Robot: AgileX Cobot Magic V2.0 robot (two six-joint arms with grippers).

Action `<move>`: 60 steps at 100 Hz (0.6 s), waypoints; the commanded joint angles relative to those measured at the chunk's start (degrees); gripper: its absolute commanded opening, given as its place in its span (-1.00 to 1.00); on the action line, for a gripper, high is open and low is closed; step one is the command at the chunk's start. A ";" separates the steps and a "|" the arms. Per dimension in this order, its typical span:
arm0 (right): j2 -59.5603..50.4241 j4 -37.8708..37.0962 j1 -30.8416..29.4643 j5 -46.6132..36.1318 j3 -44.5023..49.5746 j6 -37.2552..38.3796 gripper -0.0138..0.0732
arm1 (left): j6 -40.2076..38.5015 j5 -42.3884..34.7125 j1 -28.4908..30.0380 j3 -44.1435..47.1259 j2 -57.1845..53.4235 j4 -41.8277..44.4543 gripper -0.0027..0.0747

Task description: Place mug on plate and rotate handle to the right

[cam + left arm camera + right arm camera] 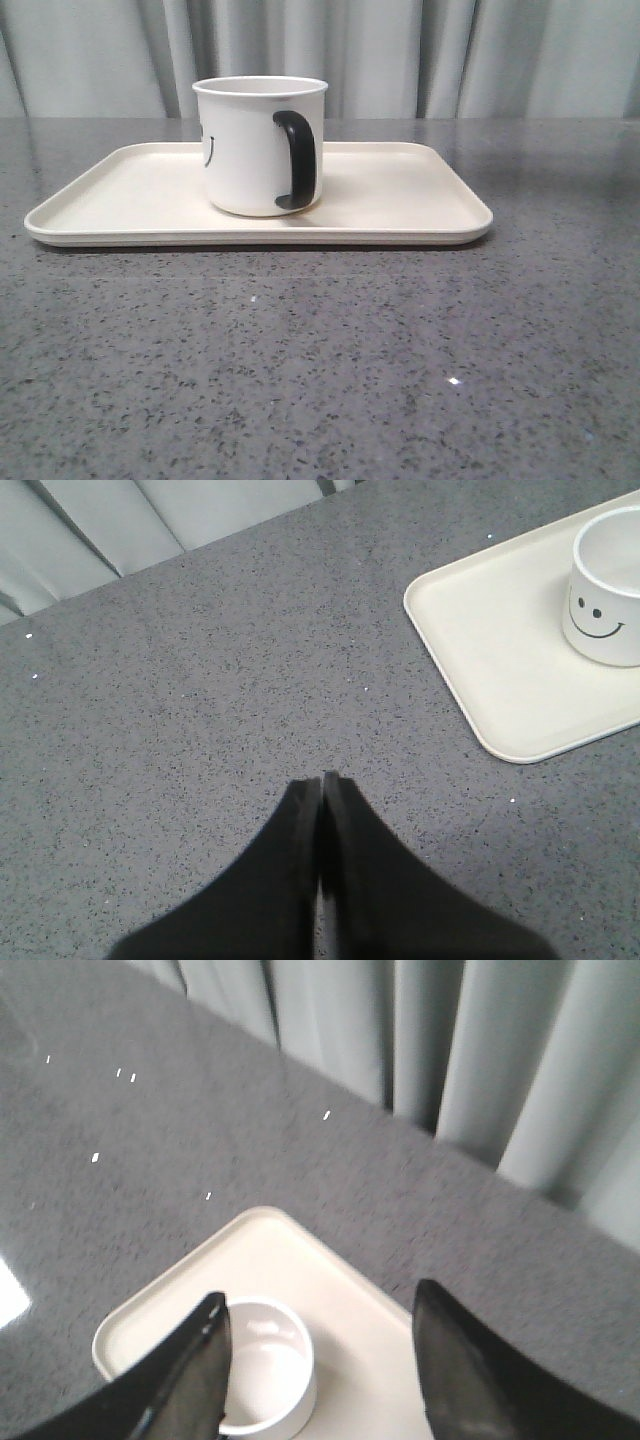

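Note:
The white mug [256, 146] stands upright on the cream plate [400, 190], left of the plate's middle. Its black handle [297, 160] faces the front camera, slightly to the right, and part of the black face print shows at the mug's left side. In the left wrist view the mug [604, 588] shows its smiley face on the plate [500, 660]; my left gripper [322, 778] is shut, empty, over bare table well away from the plate. My right gripper [320, 1305] hangs open above the mug [265, 1365] and plate [350, 1320], holding nothing. Neither gripper appears in the front view.
The grey speckled table [320, 370] stretches around the plate. Grey curtains [400, 50] hang behind the table's far edge.

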 commanded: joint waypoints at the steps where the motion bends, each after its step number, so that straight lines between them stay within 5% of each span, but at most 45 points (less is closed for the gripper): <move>1: 1.83 1.99 1.66 0.65 -2.02 -0.67 0.29 | -0.67 -3.48 -0.44 -1.08 0.19 0.98 -0.98; 60: 14.90 2.46 4.52 5.30 -1.74 -0.60 0.29 | -0.67 -1.62 -0.44 -1.08 0.19 0.98 -0.98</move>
